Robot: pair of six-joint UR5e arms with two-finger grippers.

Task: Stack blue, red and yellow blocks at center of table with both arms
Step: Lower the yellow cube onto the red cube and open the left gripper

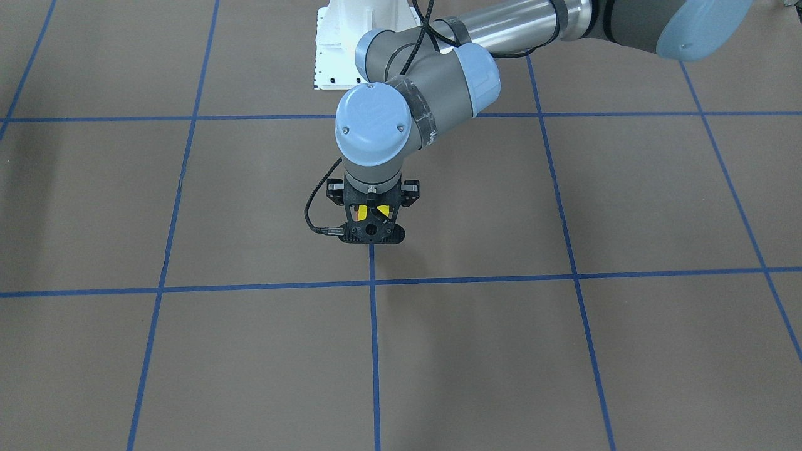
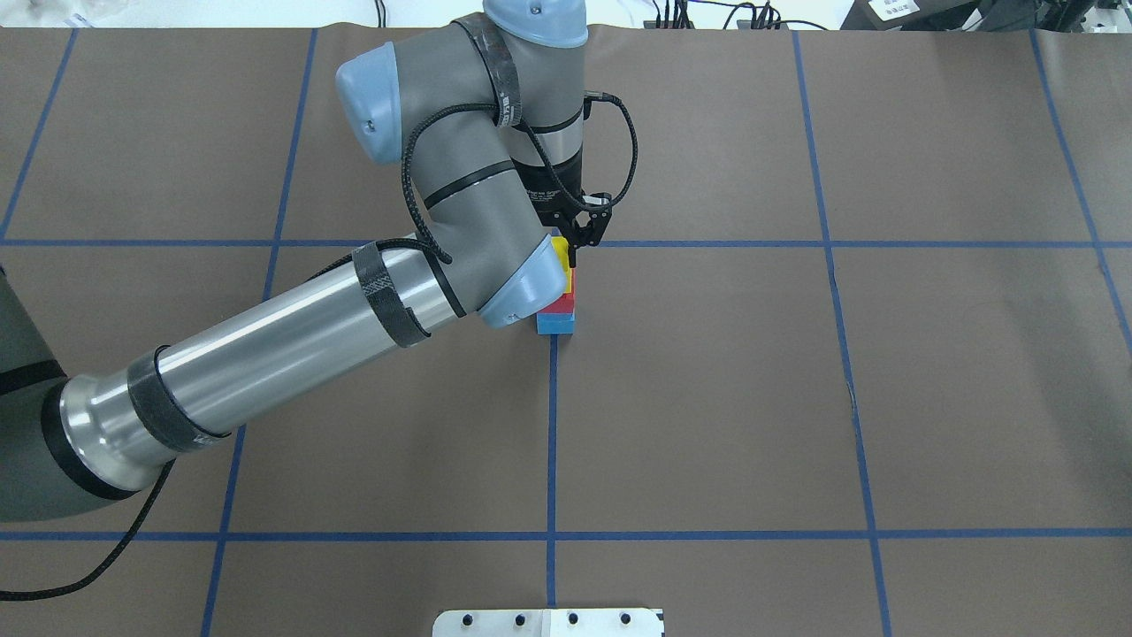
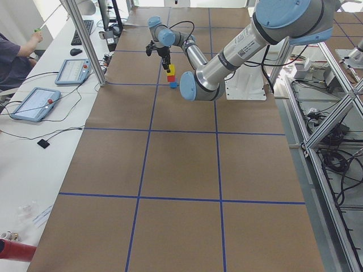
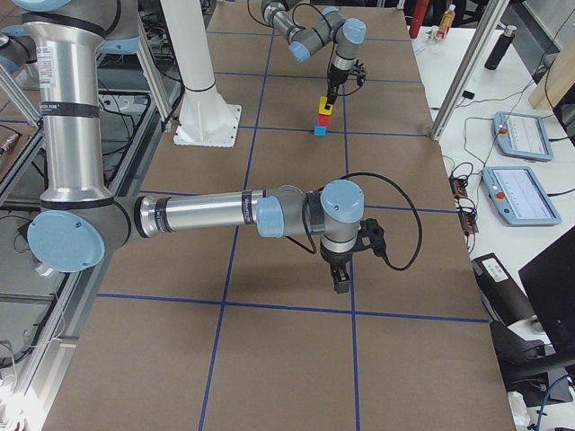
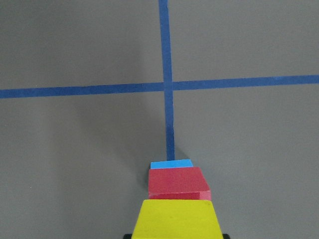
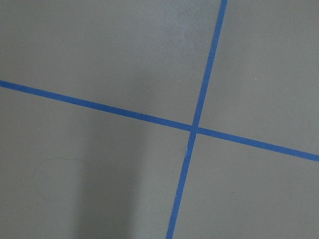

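A stack stands on a blue tape line at the middle of the table [image 2: 707, 398]. The blue block [image 2: 555, 326] is at the bottom, the red block [image 2: 559, 304] lies on it, and the yellow block [image 2: 560, 257] is on top. My left gripper [image 2: 570, 255] points straight down and is shut on the yellow block [image 5: 177, 219], with black finger edges at both its sides. From the front, yellow [image 1: 359, 213] shows through the gripper [image 1: 369, 218]. My right gripper [image 4: 341, 285] hangs over bare table far from the stack; I cannot tell whether it is open or shut.
The white pedestal base [image 2: 548, 622] sits at the robot's edge of the table. My left arm's forearm [image 2: 283, 354] slants over the table's left half. A side bench holds tablets [image 3: 34, 103], with a person [image 3: 14, 56] seated beside it.
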